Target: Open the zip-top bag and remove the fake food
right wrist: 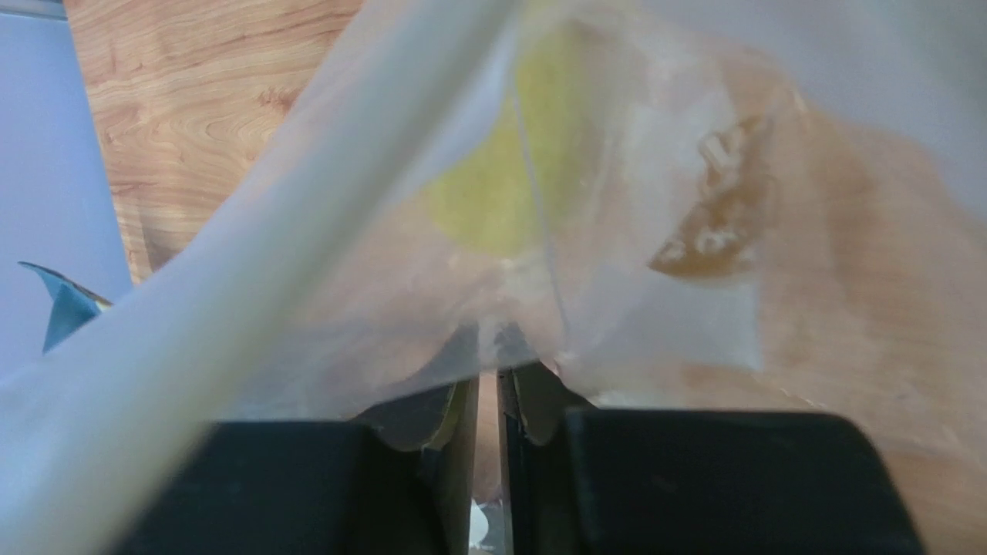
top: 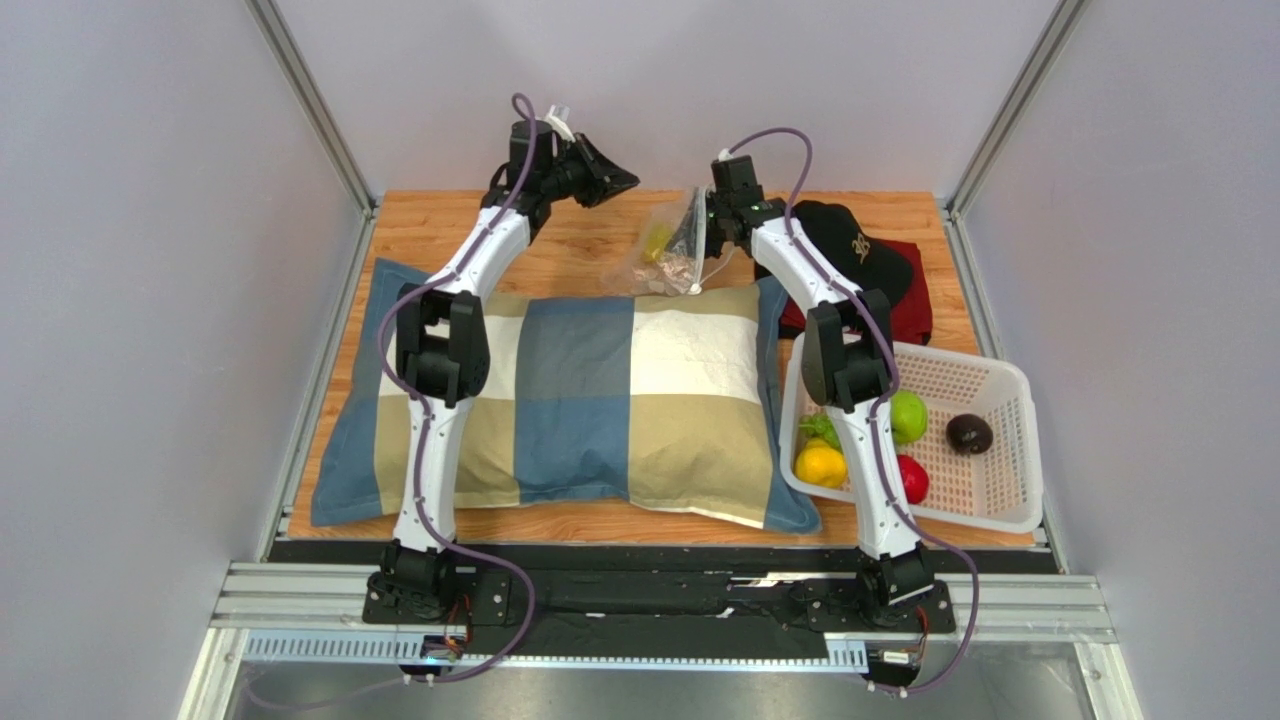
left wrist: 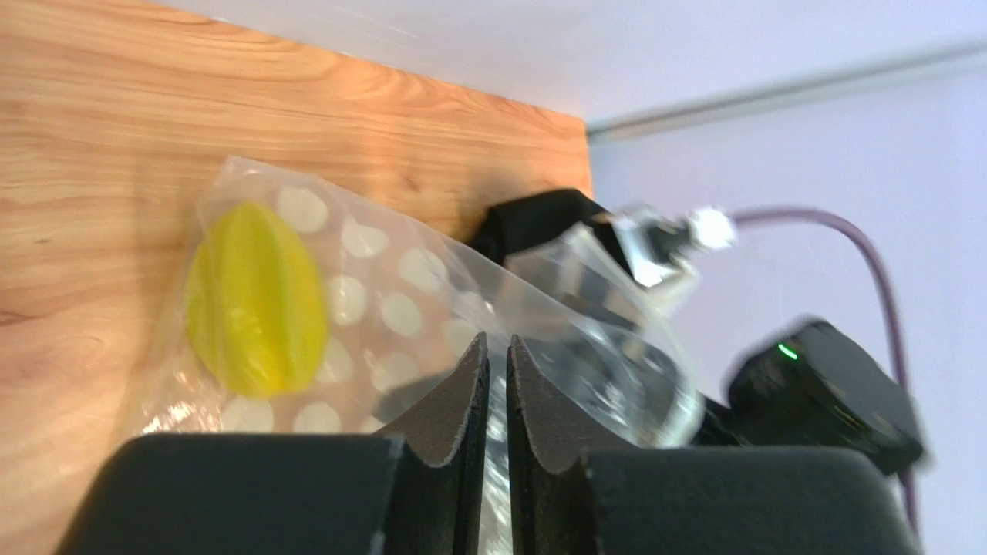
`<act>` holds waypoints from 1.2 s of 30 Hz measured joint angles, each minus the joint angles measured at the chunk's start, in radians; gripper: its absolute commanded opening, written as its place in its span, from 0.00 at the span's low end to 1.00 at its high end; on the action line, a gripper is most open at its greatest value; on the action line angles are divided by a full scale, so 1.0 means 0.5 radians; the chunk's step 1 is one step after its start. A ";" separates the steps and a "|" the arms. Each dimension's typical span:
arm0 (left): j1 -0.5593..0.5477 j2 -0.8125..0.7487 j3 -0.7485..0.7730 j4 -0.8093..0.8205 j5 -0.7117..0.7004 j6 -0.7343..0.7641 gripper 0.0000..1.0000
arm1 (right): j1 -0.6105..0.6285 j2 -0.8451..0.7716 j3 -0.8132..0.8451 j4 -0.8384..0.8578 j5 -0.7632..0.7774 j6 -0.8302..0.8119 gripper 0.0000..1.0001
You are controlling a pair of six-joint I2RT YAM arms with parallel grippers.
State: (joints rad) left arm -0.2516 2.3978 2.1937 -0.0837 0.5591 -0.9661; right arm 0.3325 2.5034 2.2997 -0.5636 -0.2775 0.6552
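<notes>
— Where is the bag point(top: 661, 255) to be found?
— It is seen at the far side of the counter point(top: 451, 225), just beyond the pillow point(top: 579, 398) and between the two claws. Its lower end is rested on the wood, and its top is drawn up toward the right.
— How is the right claw point(right wrist: 496, 364) set?
— It is clenched on the bag's film, which is spread over and ahead of its fingers.
— And the left claw point(left wrist: 496, 353)?
— It is clenched too. Only a slit is left, and nothing is caught in it. The bag is seen just ahead and to the left.
— Is anything seen inside?
— A yellow fruit point(left wrist: 255, 298) is seen behind the white dots. A lemon point(top: 821, 465) and four more pieces are held in the basket point(top: 995, 492) at the right.
</notes>
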 measured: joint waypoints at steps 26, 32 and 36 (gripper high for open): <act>-0.071 0.702 0.372 0.085 -0.391 -0.700 0.08 | -0.087 0.288 0.131 0.275 -0.234 -0.033 0.91; -0.074 0.780 0.371 0.018 -0.298 -0.715 0.08 | -0.109 0.354 0.207 0.314 -0.257 -0.040 0.91; -0.078 0.806 0.355 -0.003 -0.245 -0.713 0.08 | -0.114 0.373 0.215 0.361 -0.259 -0.039 0.75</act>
State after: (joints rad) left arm -0.2905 2.8010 2.3711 -0.0853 0.4366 -1.3228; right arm 0.2756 2.6900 2.4073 -0.3832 -0.4068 0.6357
